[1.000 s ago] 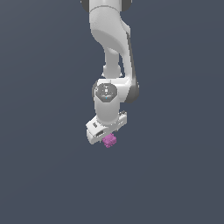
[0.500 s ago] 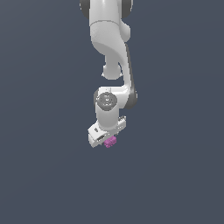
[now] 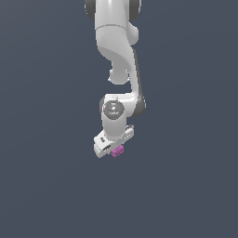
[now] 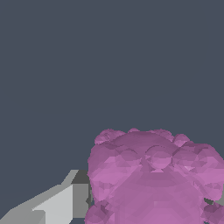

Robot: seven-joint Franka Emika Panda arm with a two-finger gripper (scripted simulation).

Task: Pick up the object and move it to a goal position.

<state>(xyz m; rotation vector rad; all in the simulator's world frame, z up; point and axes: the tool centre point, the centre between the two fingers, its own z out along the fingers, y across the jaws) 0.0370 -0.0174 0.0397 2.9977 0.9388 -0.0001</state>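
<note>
The object, a tiny magenta-pink knobbly clump [image 3: 117, 151], sits right under my white gripper [image 3: 115, 149] in the exterior view, resting on the dark grey ground. In the wrist view the clump [image 4: 153, 175] fills much of the picture, pressed against one grey finger [image 4: 65, 201]; the other finger barely shows at the picture's edge. The gripper is shut on the clump. The arm hangs down from the top of the exterior view, with the hand tilted.
Only a plain dark grey background shows around the arm [image 3: 116, 56] in both views. No goal marker and no other objects show.
The gripper has moved slightly down onto the clump, which has stayed about where it was. The arm's upper links have shifted with it.
</note>
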